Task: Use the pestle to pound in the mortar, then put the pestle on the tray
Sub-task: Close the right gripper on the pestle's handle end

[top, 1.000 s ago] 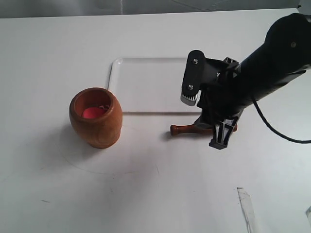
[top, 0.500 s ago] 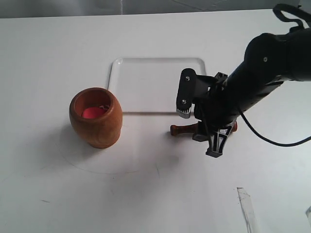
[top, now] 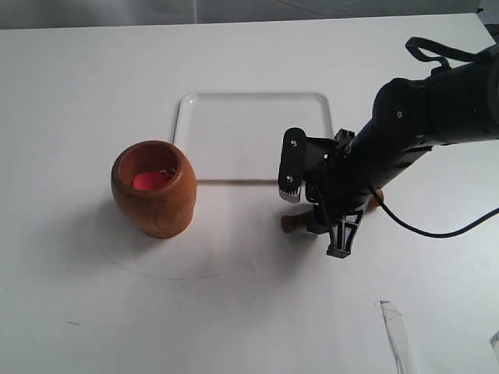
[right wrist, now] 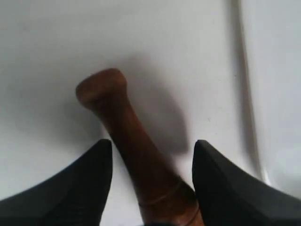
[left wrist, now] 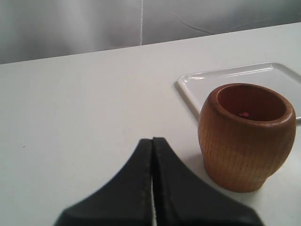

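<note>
The light brown wooden mortar (top: pixel 153 191) stands left of centre with something red-pink inside; the left wrist view shows it (left wrist: pixel 247 136) close by. Behind it lies the white tray (top: pixel 234 136), whose rim (left wrist: pixel 225 75) also shows in the left wrist view. The dark reddish-brown pestle (top: pixel 290 222) lies flat on the table in front of the tray, mostly hidden under my right arm. My right gripper (top: pixel 316 206) is low over it and open, its fingers either side of the pestle (right wrist: pixel 127 136) without touching. My left gripper (left wrist: pixel 153 140) is shut and empty, a little short of the mortar.
A strip of clear tape (top: pixel 398 335) lies on the table near the front right. A black cable (top: pixel 437 230) loops off the right arm. The table's back edge (left wrist: pixel 94 49) runs behind the tray.
My right arm has come down and drawn left, so its open fingers now straddle the pestle. The pestle's knob end sits slightly lower and further right than before.
</note>
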### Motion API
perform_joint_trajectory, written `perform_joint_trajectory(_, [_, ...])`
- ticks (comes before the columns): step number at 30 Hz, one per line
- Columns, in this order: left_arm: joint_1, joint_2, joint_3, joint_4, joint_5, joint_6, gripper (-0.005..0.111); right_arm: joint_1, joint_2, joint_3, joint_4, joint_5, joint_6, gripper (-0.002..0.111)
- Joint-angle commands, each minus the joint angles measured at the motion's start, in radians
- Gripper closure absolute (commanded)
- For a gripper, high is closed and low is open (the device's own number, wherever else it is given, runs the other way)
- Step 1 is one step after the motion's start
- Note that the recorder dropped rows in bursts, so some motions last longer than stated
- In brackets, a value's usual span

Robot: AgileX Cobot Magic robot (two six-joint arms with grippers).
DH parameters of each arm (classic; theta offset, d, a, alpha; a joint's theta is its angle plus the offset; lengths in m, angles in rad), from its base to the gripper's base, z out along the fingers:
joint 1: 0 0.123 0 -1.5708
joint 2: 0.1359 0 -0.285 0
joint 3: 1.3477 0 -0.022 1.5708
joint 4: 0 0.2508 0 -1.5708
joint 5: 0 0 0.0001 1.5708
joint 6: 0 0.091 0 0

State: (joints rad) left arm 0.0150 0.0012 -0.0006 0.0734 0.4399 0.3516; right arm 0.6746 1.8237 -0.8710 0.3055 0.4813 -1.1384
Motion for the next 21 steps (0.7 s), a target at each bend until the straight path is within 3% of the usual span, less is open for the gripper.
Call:
perform_joint_trajectory(1, [-0.008, -0.001, 0.001, -0.007, -0.003, -0.008, 0.107, 0.004, -0.001, -0.004, 0.012, -0.011, -0.016, 0.059])
perform_joint_trajectory(9, [-0.008, -0.001, 0.001, -0.007, -0.003, -0.008, 0.107, 0.004, -0.001, -0.004, 0.165, -0.028, -0.125, 0.065])
perform_joint_trajectory(21, [-0.008, -0.001, 0.001, -0.007, -0.003, -0.008, 0.107, 0.004, -0.001, -0.004, 0.18, -0.018, -0.142, 0.065])
